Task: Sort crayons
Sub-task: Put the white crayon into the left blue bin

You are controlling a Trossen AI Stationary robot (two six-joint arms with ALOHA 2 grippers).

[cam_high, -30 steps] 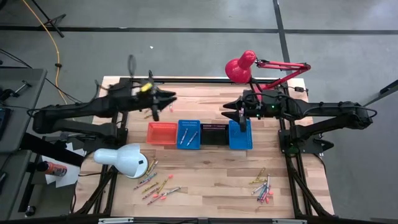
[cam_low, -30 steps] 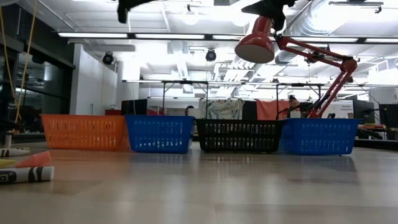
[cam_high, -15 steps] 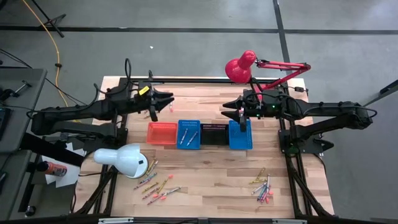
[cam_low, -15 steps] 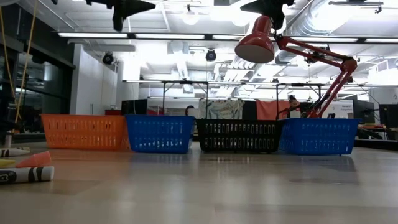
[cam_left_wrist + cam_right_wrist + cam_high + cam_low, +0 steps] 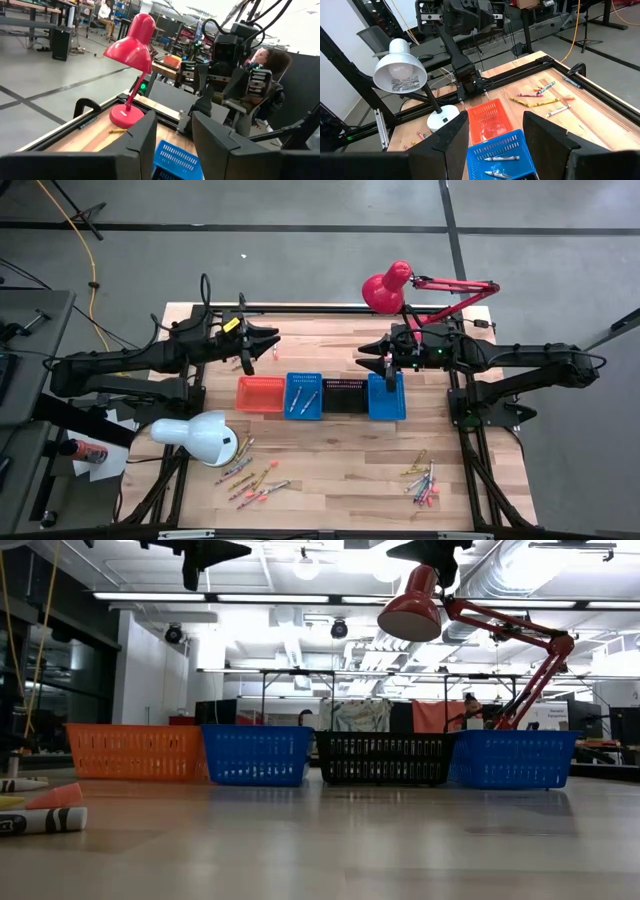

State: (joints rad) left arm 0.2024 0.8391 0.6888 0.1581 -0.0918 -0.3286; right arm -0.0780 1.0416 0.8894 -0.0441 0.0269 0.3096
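Both arms hang raised above the far half of the table [image 5: 330,460], well clear of the wood. The left gripper [image 5: 262,343] sits above several loose crayons just behind the orange basket [image 5: 260,393], its two fingers [image 5: 142,142] standing apart with nothing between them. The right gripper [image 5: 374,361] hovers by the far end of the right-hand blue basket [image 5: 386,398], its fingers [image 5: 452,137] also spread and empty. Four baskets stand in a row across the middle: orange, then a blue basket [image 5: 304,395] with what look like two or three crayons lying inside, then a black basket [image 5: 344,394], then the second blue one. The other loose crayons lie in two heaps near the front edge, one scatter [image 5: 250,475] beside the white lamp [image 5: 197,438] on the left, another pile [image 5: 424,480] at the right front. A red lamp [image 5: 388,286] leans in from the far right corner. From table height, a few crayons [image 5: 30,808] lie close at the left edge.
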